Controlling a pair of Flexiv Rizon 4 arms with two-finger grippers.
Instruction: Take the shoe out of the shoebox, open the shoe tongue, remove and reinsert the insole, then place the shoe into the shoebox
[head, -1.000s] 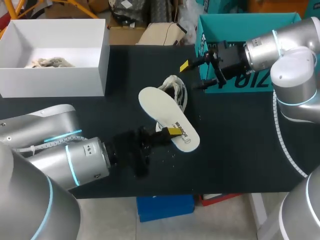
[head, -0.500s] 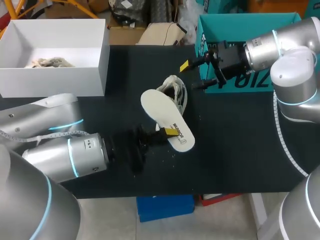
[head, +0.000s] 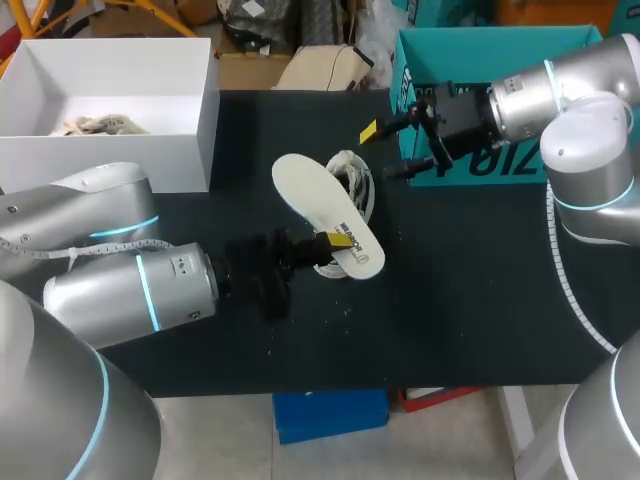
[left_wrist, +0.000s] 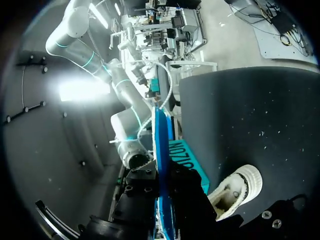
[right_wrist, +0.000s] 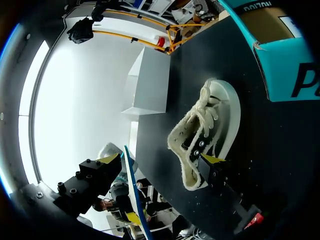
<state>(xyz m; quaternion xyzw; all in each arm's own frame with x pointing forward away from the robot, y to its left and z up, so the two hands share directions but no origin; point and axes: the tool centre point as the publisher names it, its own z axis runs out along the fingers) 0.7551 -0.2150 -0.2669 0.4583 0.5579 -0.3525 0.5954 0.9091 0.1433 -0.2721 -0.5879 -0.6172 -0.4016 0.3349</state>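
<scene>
Presently the left end effector (head: 335, 250) pinches the insole (head: 325, 215), near the shoe (head: 356, 178).

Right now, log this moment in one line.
left gripper: jaws shut on insole | right gripper: jaws open, empty | shoe: on table

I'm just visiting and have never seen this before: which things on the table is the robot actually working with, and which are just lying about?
In the job: shoe; insole, pinched in the left gripper; teal box, likely the shoebox; right gripper, open near it.
Lying about, it seems: white box; pale crumpled stuff inside it.
</scene>
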